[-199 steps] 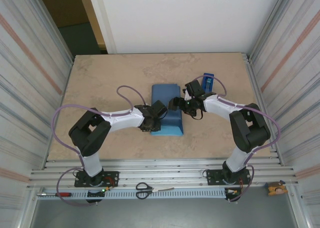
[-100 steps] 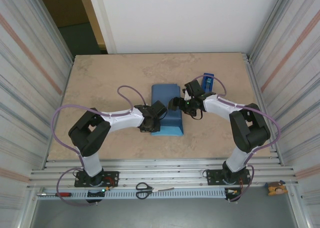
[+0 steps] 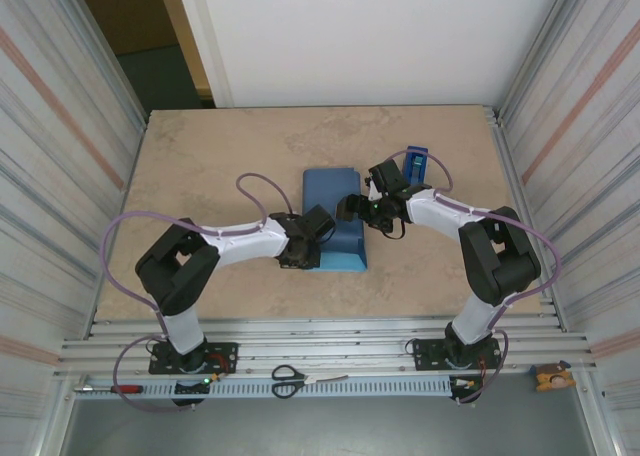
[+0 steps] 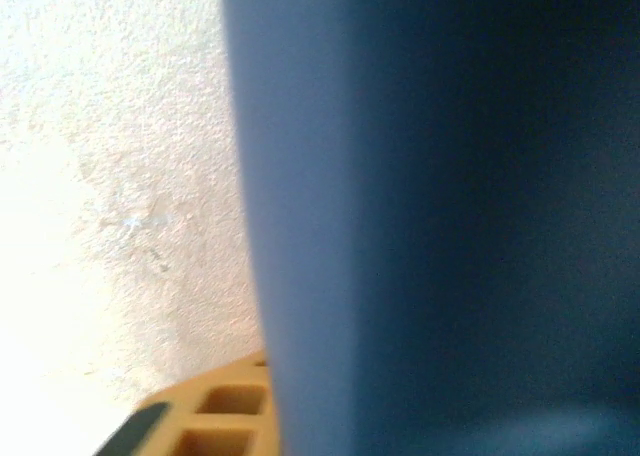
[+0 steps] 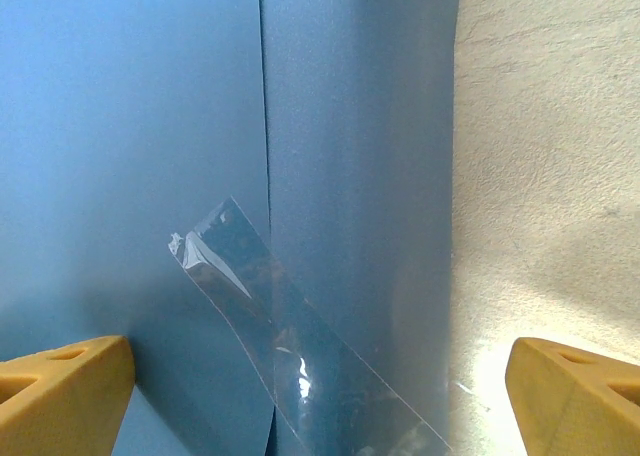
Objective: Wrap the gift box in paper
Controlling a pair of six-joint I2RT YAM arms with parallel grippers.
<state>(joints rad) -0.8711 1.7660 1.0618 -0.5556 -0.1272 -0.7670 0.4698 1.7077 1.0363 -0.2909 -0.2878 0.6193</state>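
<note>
The paper (image 3: 335, 221) lies folded into a slate-blue bundle at the table's middle; the gift box is hidden under it. In the right wrist view two paper edges meet in a seam (image 5: 263, 126), and a clear tape strip (image 5: 290, 336) lies slantwise across it. My right gripper (image 3: 352, 208) hovers over the bundle's right side, open, fingers wide apart on either side of the tape (image 5: 320, 406). My left gripper (image 3: 303, 244) is against the bundle's left near corner. There the paper (image 4: 440, 216) blocks the lens, with one yellow finger (image 4: 200, 426) beside it.
A blue tape dispenser (image 3: 416, 162) stands behind the right arm. Scissors (image 3: 290, 379) and a red-handled screwdriver (image 3: 110, 388) lie on the near rail. Corrugated walls close in both sides. Bare tabletop (image 3: 220, 156) spreads to the left and far side.
My left gripper has slid slightly toward the near edge along the paper's left side. The right arm and the tape have stayed put.
</note>
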